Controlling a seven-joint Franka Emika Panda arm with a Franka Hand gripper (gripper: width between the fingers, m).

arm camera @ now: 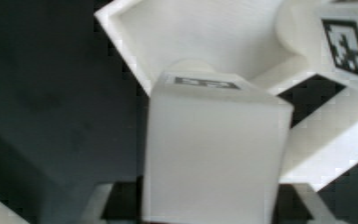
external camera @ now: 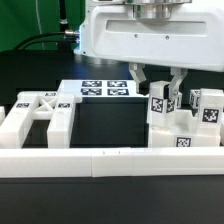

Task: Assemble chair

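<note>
The claw [external camera: 160, 95] was clenched on a chair leg [external camera: 158, 102], an upright white block with a square tag on its face. One finger pressed on each side of it. In the wrist view the leg [arm camera: 208, 150] ran as a long plain bar between the fingers, with a small dark mark on its far end.

Directly below the leg in the exterior view stood a stack of chunky white chair parts [external camera: 182, 137]. The leg appeared to touch its top or sit just above it, but I could not tell which. Another tagged block [external camera: 208, 108] stood just beside the leg, toward the exterior view's right. The wrist view showed a white panel [arm camera: 185, 40] with angular openings beyond the leg's end.

Toward the exterior view's left, well apart, a white frame piece [external camera: 40, 115] lay on the black surface [external camera: 100, 125]. The marker board [external camera: 105, 88] lay behind it, and a long border rail [external camera: 100, 160] ran along the front.

The step in hand looked like screwing this leg into the stack. The next move would call for turning the leg in its socket. It should then be let go and gripped again for another turn, until it sat firm.
</note>
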